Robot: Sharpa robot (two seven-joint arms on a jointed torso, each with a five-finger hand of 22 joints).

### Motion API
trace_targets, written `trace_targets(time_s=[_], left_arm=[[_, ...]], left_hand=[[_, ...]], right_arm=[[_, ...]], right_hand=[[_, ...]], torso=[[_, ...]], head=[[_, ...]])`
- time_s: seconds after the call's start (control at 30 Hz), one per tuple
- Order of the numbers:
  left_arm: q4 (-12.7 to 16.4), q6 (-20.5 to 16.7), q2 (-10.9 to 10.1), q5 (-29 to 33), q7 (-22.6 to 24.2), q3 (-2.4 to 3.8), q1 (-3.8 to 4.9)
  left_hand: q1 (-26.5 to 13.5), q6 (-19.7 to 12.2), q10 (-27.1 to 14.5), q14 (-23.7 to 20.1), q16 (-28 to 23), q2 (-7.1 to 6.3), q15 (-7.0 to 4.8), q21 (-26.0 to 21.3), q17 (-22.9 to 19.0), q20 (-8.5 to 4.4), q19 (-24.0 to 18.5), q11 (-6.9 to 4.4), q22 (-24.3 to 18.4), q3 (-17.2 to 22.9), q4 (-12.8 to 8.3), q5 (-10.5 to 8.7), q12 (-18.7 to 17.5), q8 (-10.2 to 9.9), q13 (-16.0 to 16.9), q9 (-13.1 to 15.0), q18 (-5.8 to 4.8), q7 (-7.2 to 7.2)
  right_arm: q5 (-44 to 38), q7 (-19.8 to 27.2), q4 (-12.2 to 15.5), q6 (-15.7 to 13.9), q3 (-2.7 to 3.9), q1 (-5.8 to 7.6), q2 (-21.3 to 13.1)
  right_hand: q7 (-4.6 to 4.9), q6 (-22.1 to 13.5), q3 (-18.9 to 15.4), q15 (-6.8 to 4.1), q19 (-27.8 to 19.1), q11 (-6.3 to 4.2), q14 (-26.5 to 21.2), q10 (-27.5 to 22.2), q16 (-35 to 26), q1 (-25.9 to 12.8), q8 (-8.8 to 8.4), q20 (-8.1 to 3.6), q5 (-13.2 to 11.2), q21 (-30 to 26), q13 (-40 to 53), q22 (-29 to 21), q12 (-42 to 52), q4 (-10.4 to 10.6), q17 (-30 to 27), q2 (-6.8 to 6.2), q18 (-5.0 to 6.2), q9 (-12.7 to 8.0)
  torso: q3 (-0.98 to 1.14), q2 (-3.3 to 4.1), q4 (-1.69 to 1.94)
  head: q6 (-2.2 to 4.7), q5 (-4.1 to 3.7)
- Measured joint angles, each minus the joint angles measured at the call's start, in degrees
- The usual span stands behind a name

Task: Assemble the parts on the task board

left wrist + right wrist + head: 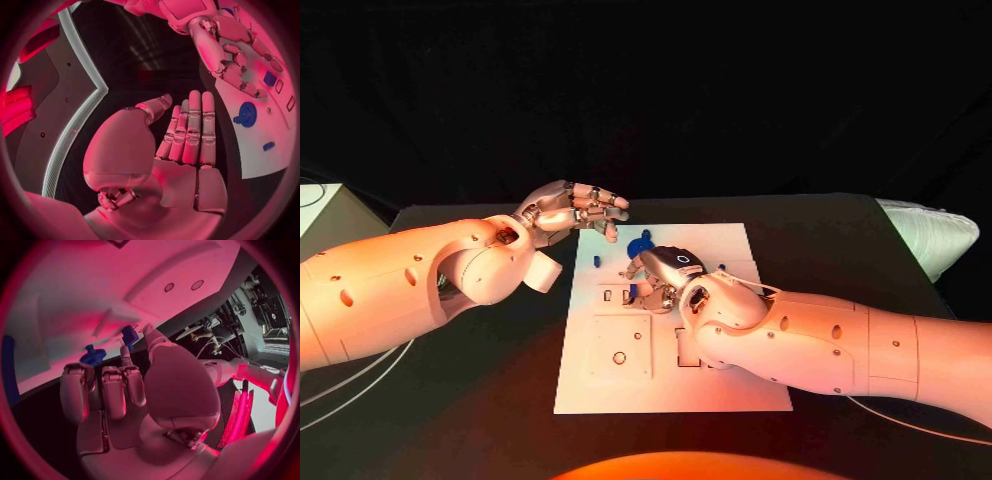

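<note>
The white task board (718, 390) lies mid-frame on the black desk (473, 400), and the right robot hand (664, 275) hovers well above its upper middle, fingers curled. It covers whatever is beneath, so whether it grips a part can't be told from above; the right wrist view shows a small blue part (129, 334) just at its fingertips (145, 330), contact unclear. A round blue part (640, 243) peeks out just above that hand, half hidden. A smaller blue piece (597, 262) lies at the board's left edge. The left robot hand (574, 210), upper left of the board, hovers with straight fingers held side by side, nothing in it.
</note>
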Motion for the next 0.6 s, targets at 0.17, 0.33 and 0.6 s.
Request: trace_targets(time_s=[0.17,0.33,0.6], left_arm=[[-1.0,0.1,0.0,-1.0,-0.7,0.0,0.0],[-1.8,1.8,-0.3,-2.3,-3.4,0.04,0.02],[-3.3,7.8,-0.6,-3.6,-9.5,0.17,0.34]], left_hand=[[-2.3,0.5,4.0,2.9,5.5,-1.08,-1.56,1.1,3.9,-1.08,2.5,-1.44,0.5,-1.8,1.8,0.0,2.6,0.0,1.5,0.0,0.0,-0.96],[-4.2,2.4,5.7,5.4,13.2,-1.07,-2.6,3.3,9.4,-2.13,5.4,-2.83,1.3,-5.1,4.8,0.0,8.3,1.4,6.1,1.2,-0.01,-2.34],[-4.0,-0.7,-2.3,18.6,49.2,0.82,-3.57,24.4,39.5,-3.61,21.0,-3.6,30.1,-10.7,10.1,0.0,31.4,9.3,24.3,7.5,-2.77,-3.06]], right_arm=[[0.1,1.0,1.8,-1.8,0.0,0.7,-1.5],[1.6,4.9,2.7,-2.6,0.17,2.44,-3.1],[7.6,12.2,2.6,-0.8,0.71,5.93,-5.9]], right_hand=[[0.2,-0.6,-2.5,0.0,0.0,0.2,0.0,-0.2,0.0,2.3,0.0,0.0,0.0,-0.3,0.0,0.0,-0.2,2.5,0.0,0.29,0.0,0.1],[0.91,-2.6,-2.9,0.58,0.0,0.79,-0.2,-0.2,0.0,5.6,-0.95,0.41,2.7,-3.1,0.0,0.0,-1.7,3.8,0.0,1.08,0.92,0.0],[1.02,-2.7,-2.0,0.83,0.0,1.23,0.0,-0.6,0.0,8.4,-1.01,0.81,7.1,-4.2,0.0,0.0,-2.1,3.8,0.0,1.78,0.92,0.1]], torso=[[0.0,-0.03,0.01],[-0.01,-0.15,-0.13],[-0.09,-0.53,-0.21]], head=[[0.18,0.16],[0.47,0.24],[0.59,0.21]])
